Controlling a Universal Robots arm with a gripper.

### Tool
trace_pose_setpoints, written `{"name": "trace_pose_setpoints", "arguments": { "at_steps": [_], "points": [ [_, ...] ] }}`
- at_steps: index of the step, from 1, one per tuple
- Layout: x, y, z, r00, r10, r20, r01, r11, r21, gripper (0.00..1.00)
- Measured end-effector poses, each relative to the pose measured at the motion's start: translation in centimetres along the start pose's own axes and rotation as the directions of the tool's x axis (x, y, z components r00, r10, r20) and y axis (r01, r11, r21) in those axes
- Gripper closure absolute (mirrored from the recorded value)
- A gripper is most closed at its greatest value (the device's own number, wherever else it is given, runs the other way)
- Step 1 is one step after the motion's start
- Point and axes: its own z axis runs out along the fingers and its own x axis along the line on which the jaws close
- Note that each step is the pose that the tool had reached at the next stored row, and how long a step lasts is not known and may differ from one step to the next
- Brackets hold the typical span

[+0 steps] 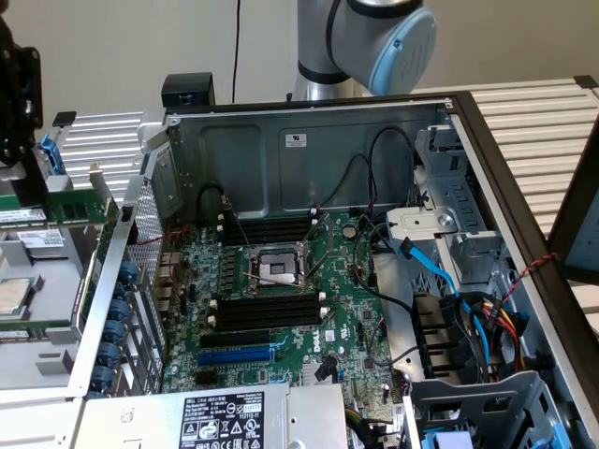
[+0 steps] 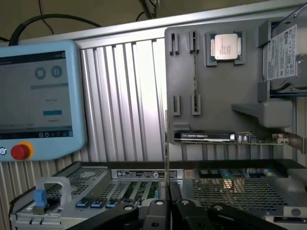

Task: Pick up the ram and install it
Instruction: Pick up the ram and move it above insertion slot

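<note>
Because the ram [image 2: 166, 153] is pinched by its flat faces, it meets the wrist view edge-on, as a thin dark line running out from the claw [image 2: 168, 205]. The claw's two black fingers [image 2: 156, 211] are closed tight on it. A hold like that, I judge, leaves the stick's contact edge free and keeps it straight for a narrow slot. It hangs in the air beside the computer case [image 2: 240, 191], clear of it and, as far as I can judge, near the case wall that faces the parts tray [image 2: 225, 96]. Beyond the case, the tray lies flat on the ribbed tabletop [image 2: 120, 105] and keeps each part in its own nest. A second thin stick [image 2: 194, 72] sits between one pair of brackets, the empty brackets [image 2: 175, 44] beside it stand bare, and a square processor chip [image 2: 226, 46] rests further from the case. A touch screen [image 2: 38, 96] stands beside the tray. The wrist view gives the grip itself and the tray. The exterior view supplies the open inside of the case: long black slots [image 1: 267, 311] on either side of the processor socket [image 1: 278, 267], a blue slot [image 1: 234, 355] past them, and the arm [image 1: 374, 37] above the case's back wall. From there the black slots look bare, so the ram is not yet seated.
</note>
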Motion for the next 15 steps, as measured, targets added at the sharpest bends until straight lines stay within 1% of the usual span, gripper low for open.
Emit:
{"name": "trace_pose_setpoints", "arguments": {
  "at_steps": [8,15],
  "points": [
    [-0.3,-3.22,0.29,1.0,0.0,0.0,0.0,1.0,0.0001,0.88],
    [-0.7,-6.2,0.55,1.0,0.0,0.0,0.0,1.0,0.0,0.88]
  ]
}}
